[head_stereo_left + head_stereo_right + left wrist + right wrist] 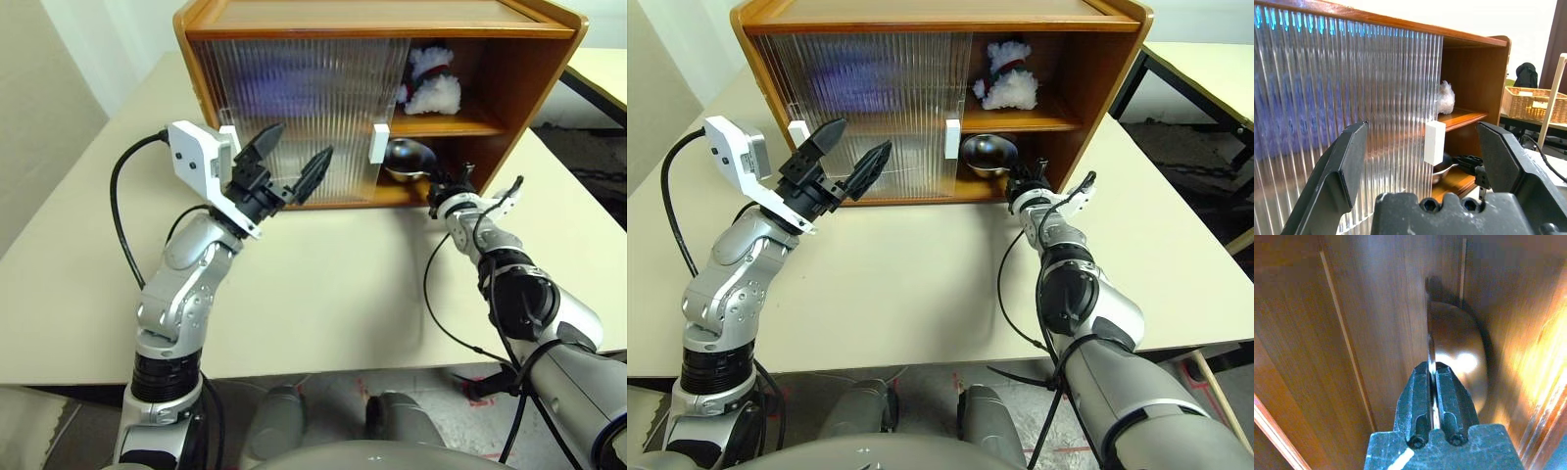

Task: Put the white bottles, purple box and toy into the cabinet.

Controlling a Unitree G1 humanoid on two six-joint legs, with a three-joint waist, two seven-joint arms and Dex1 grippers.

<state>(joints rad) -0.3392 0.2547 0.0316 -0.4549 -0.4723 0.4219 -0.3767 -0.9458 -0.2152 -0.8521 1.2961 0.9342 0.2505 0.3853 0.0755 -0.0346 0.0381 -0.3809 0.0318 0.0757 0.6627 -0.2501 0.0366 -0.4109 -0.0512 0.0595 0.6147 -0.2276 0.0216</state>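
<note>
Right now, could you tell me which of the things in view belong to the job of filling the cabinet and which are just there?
Belonging to the job:
- cabinet
- toy, on its upper shelf
- purple shape behind the ribbed sliding doors, too blurred to name
- metal dish on the cabinet floor, its rim pinched by the right gripper

Just there:
- wicker basket in the background

No text, label, brand, number or sign can be read anywhere in these views.
</note>
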